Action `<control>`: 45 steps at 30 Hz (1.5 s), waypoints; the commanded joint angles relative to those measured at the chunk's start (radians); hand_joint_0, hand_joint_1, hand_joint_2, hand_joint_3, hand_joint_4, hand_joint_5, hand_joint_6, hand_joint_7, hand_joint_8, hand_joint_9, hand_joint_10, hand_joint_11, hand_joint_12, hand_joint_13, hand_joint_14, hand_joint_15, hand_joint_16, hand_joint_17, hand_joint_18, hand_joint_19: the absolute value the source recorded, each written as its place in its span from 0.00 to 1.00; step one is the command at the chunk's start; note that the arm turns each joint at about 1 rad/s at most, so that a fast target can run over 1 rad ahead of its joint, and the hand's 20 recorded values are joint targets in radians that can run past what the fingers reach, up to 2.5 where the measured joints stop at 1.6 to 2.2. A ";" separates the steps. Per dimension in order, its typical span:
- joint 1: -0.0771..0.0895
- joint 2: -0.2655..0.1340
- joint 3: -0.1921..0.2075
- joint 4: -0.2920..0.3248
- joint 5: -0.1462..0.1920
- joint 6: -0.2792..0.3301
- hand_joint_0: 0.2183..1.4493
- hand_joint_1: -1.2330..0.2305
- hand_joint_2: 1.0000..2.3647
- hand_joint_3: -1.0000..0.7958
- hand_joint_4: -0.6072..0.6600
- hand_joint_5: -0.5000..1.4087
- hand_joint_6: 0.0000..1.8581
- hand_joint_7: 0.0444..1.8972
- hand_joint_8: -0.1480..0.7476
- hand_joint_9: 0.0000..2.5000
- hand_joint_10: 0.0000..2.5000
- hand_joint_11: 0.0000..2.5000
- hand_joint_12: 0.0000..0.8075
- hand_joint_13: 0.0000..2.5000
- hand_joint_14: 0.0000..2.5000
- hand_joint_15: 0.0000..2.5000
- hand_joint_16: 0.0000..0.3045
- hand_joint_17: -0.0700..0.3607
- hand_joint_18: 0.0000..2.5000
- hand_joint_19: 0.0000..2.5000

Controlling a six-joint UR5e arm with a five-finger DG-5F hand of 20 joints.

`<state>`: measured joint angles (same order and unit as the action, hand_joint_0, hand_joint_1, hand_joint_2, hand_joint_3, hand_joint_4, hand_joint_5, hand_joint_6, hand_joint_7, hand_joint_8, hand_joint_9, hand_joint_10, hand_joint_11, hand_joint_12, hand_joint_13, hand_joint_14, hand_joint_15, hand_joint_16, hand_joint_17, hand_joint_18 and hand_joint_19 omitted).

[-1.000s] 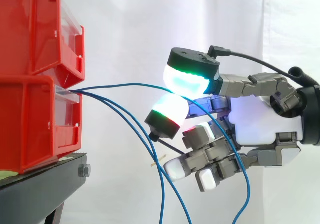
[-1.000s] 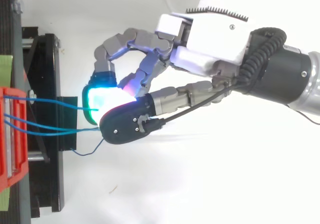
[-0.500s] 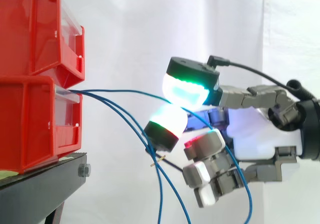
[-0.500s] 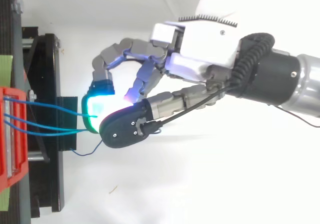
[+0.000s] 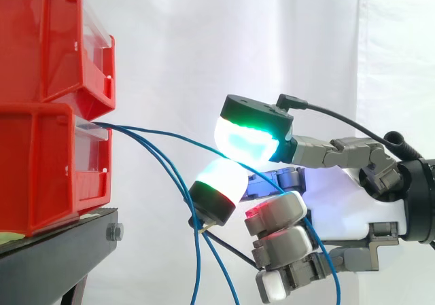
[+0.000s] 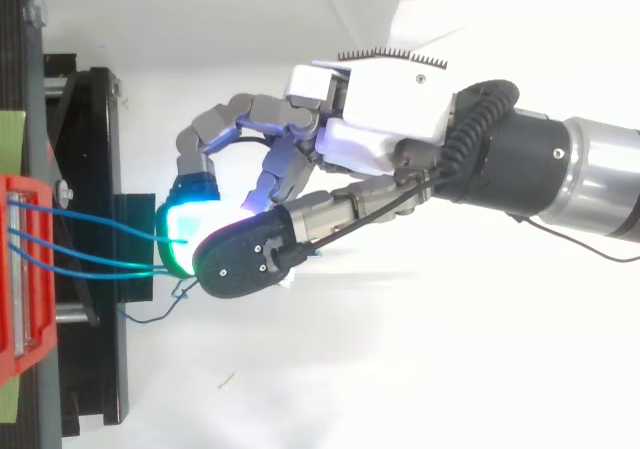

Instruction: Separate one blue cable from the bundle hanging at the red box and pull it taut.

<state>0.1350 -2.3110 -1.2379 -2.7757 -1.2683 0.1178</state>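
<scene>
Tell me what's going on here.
The robot's fingered hand pinches one thin blue cable between two glowing fingertip pads, a short way out from the lower red plastic bin it comes from, on the black stand. That cable runs to the pads in a shallow curve, not yet taut. The other blue cables hang loose below it.

Robot hand (image 6: 385, 99): white palm shell, grey finger links, black-backed fingertips (image 5: 248, 138) glowing green-white; black wrist.
</scene>
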 commanded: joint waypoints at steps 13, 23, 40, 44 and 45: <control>0.000 -0.001 -0.006 -0.028 0.006 0.002 0.37 0.29 0.01 0.41 0.46 0.18 0.48 0.56 0.52 0.54 0.00 0.60 0.40 0.56 0.10 0.67 0.13 0.36 0.51 0.52; -0.002 0.001 -0.006 -0.031 -0.002 -0.006 0.38 0.29 0.01 0.41 0.47 0.18 0.48 0.56 0.49 0.53 0.28 0.63 0.42 0.51 0.49 0.59 0.12 0.35 0.55 0.64; -0.006 0.085 -0.006 -0.260 0.000 -0.044 0.37 0.29 0.01 0.41 0.47 0.18 0.48 0.56 0.48 0.50 0.57 0.60 0.42 0.48 0.66 0.56 0.12 0.35 0.56 0.66; -0.005 0.085 -0.008 -0.254 0.000 -0.009 0.37 0.29 0.01 0.43 0.47 0.18 0.48 0.57 0.49 0.50 0.57 0.60 0.43 0.47 0.67 0.56 0.12 0.35 0.56 0.67; -0.006 0.085 -0.009 -0.254 0.000 -0.006 0.37 0.29 0.01 0.44 0.47 0.18 0.49 0.57 0.50 0.50 0.60 0.59 0.42 0.47 0.67 0.56 0.12 0.35 0.56 0.67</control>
<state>0.1291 -2.2261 -1.2448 -3.0319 -1.2681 0.0933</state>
